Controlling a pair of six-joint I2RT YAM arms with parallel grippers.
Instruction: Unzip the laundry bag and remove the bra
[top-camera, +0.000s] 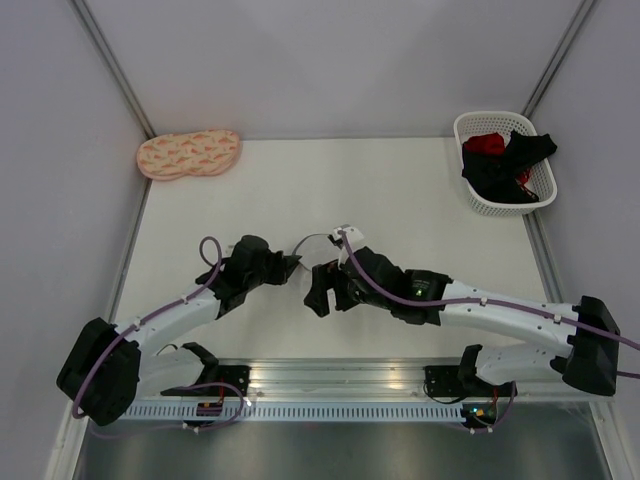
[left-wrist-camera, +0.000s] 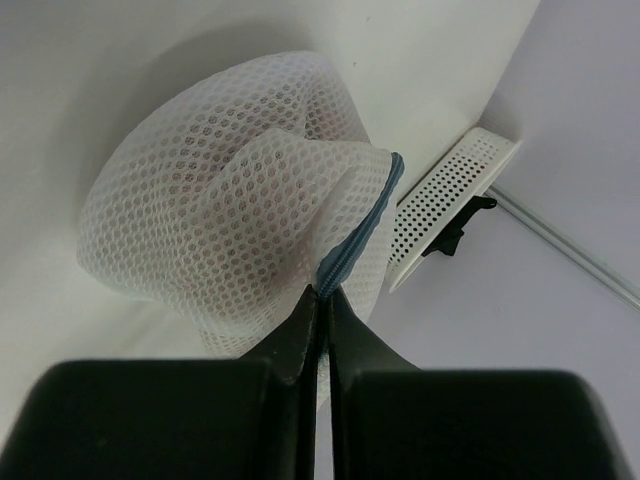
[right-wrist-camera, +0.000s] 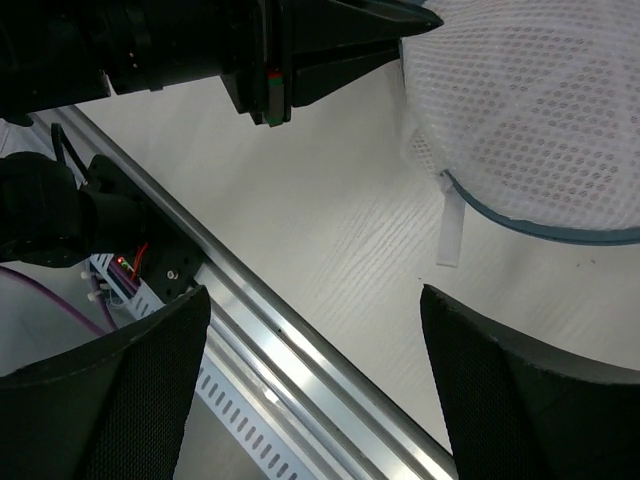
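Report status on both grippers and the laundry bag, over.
Left gripper shut on bag at zipper rim. Right gripper open, empty, beside bag. Nothing in the way.

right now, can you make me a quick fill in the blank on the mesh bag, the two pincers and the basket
1. The left pincer is ___ on the zipper rim of the mesh bag.
2. The right pincer stands ___, with nothing between its fingers.
3. The garments in the white basket are black and ___.
4. The peach pad lies at the far ___ corner of the table.

Missing words: shut; open; red; left
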